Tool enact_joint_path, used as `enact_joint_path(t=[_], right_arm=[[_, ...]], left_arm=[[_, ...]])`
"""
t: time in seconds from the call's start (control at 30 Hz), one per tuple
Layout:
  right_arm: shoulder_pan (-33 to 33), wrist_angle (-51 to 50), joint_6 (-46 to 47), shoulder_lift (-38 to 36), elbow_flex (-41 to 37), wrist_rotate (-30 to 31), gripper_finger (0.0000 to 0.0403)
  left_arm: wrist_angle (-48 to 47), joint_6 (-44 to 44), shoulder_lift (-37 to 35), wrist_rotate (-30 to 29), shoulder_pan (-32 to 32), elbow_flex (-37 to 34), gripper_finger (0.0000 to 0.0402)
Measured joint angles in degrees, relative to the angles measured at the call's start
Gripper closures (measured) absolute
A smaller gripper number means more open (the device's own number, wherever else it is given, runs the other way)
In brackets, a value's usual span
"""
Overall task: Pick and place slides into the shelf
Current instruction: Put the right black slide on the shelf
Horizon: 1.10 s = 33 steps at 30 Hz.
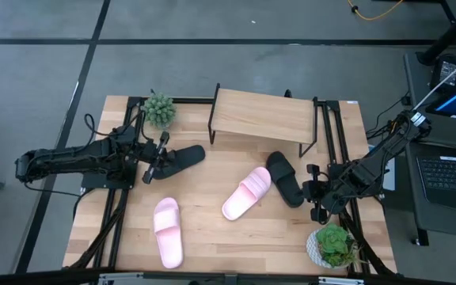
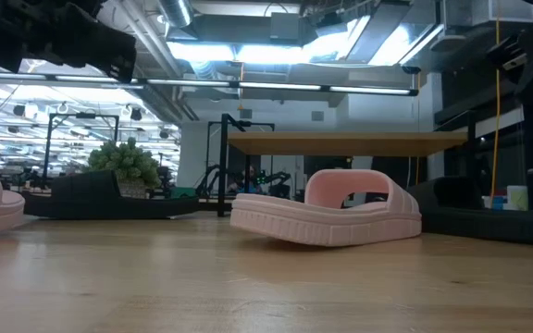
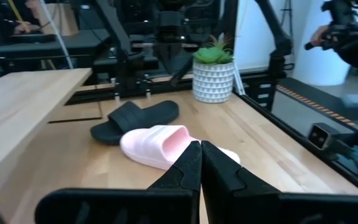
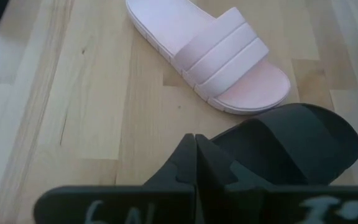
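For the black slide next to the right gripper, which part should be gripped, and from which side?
Probably the raised strap of the black slide, from above. It lies sole-down beside the right gripper, so the strap arches clear of the table and gives closing fingers something to pinch.

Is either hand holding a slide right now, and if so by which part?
Nothing is held. The left hand and right hand are both shut and empty.

Shelf top [image 1: 261, 113]: bare plank, I can pass above it.
Under shelf: looks open, though dim.
My left side: black slide [image 1: 182, 157], small plant [image 1: 159, 109].
My right side: black slide [image 1: 285, 177] touching pink slide [image 1: 247, 193], potted plant [image 1: 332, 245] crowds the corner.
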Motion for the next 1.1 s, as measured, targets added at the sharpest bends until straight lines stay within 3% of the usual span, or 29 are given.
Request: enact_joint_path(t=[0.3,0.53,0.87,1.1], right_arm=[[0.00,-0.01,-0.09,0.02,0.00,0.02,0.0403],[0.00,0.00,-0.05,0.02,0.00,0.04,0.0402],[0.00,0.08,0.11,0.02,0.00,0.04,0.0396],[-0.02,1.06,0.22,0.02,0.00,0.07,0.0391]], left_arm=[[-0.12,0.07,0.94,-1.09,-3.72,-0.02,0.0402],[0.08,-2.27,3.68,-7.07,-6.51,-0.02,0.0402],[3.56,-2.40,6.88,-7.26,-9.32,-0.04,0.0402],[3.54,-2.40,6.91,-11.14,-11.81,-0.04,0.0402]])
